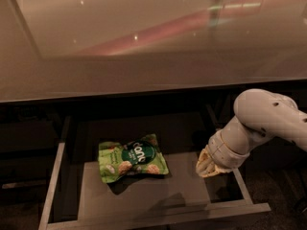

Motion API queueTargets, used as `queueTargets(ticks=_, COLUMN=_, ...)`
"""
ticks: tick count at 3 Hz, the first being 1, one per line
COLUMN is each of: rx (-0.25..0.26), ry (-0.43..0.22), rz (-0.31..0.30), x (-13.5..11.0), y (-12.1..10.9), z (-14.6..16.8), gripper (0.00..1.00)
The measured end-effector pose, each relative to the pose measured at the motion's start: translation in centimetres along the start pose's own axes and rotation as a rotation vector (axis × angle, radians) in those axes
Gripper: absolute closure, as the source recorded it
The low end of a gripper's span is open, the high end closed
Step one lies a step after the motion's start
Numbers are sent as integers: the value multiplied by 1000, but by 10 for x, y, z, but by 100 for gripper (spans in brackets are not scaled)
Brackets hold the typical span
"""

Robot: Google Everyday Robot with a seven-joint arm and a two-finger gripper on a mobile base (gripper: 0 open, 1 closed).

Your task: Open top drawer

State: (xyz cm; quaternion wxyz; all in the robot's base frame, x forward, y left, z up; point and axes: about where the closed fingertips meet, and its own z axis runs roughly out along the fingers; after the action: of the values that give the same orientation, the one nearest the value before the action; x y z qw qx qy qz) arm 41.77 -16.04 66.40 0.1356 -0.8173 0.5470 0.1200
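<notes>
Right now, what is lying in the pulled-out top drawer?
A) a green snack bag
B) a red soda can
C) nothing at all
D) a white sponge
A: a green snack bag lies on the grey floor of the top drawer, left of the gripper, which sits low at the drawer's right side.

Cream hand [207, 166] at right rim of grey-floored top drawer [144, 198]; green bag [132, 161], dark round logo.

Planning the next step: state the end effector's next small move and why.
Probably lift the end effector clear: the top drawer already stands well out, floor and green snack bag exposed, with the end effector low by its right rim.
</notes>
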Motion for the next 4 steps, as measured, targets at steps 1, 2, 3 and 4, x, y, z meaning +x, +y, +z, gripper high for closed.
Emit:
queueTargets(ticks=1, rx=0, ry=0, rz=0, x=0, y=0, z=0, gripper=58)
queueTargets(ticks=2, rx=0, ry=0, rz=0, x=0, y=0, z=0, gripper=35)
queueTargets(ticks=3, rx=0, ry=0, rz=0, x=0, y=0, z=0, gripper=11)
queueTargets(ticks=4, rx=0, ry=0, rz=0, x=0, y=0, z=0, gripper=0)
